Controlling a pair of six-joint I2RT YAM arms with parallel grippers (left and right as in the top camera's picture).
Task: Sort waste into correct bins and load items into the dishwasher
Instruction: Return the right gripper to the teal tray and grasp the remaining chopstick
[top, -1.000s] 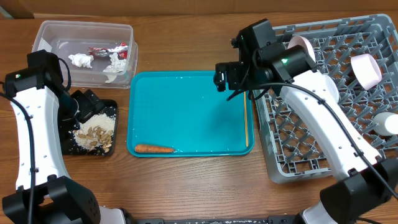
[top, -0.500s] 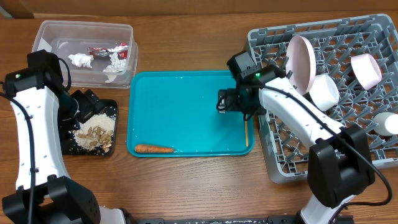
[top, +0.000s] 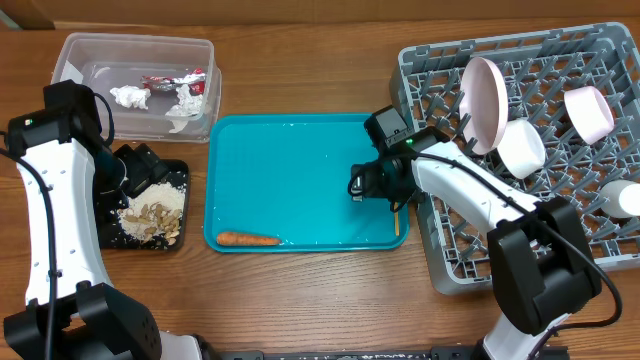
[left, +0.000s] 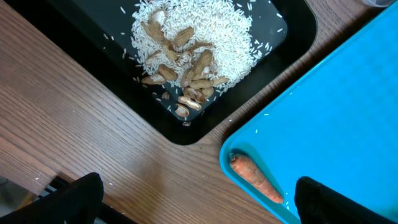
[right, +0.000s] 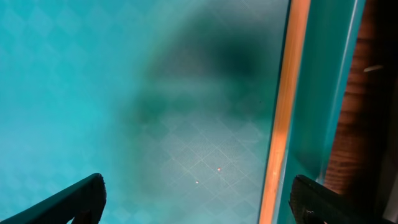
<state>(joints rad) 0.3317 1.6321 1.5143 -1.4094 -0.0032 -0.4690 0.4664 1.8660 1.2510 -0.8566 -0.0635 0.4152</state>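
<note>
Dishes (top: 520, 148) sit in the dishwasher (top: 450, 255), wrapper (top: 170, 80) is binned and rice (top: 160, 200) is in the black tray; you have carrot (top: 248, 239) and chopsticks (top: 397, 218) left on the teal tray (top: 280, 160), right gripper (right: 196, 186) spread empty over chopsticks, left gripper (left: 199, 193) released.

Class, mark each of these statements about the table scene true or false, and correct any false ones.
1. The carrot lies in the teal tray. True.
2. The clear tub is empty. False: it holds a wrapper and tissue.
3. The right gripper is shut on the chopstick. False: it is open above the teal tray, and the chopstick lies along the tray's right edge.
4. The dish rack holds a plate and bowls. True.
</note>
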